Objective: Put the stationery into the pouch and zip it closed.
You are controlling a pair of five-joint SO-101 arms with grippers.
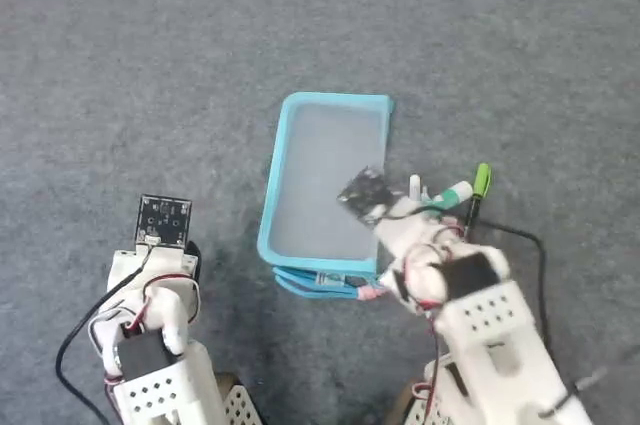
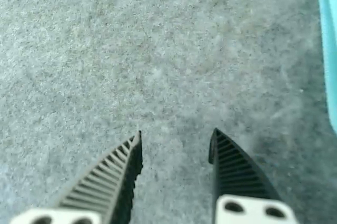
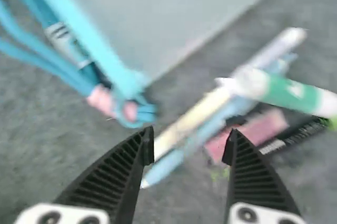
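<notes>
Pouch [image 1: 325, 175] lies flat at frame centre, pens [image 1: 452, 193] bunched just right of it on the bench [image 1: 150, 75]. Right claw [image 3: 190, 130] is open above the pens. Left claw [image 2: 177, 132] is open over the bench, lower left. Pens look light, stiff and likely to roll; pinch mid-barrel.

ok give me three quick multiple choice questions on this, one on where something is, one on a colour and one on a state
1. Where is the stationery relative to the pouch?
A inside it
B beside it, on the carpet
C on top of it

2. What colour is the pouch's edging?
A red
B yellow
C light blue

3. The right tool is
A open, holding nothing
B shut on a pen
C shut on the zip pull

1 B: the high view shows it lying on the carpet along the pouch's side.
2 C: the rim is light blue all round.
3 A: the right wrist view shows a gap between its fingers, above the stationery.
</notes>
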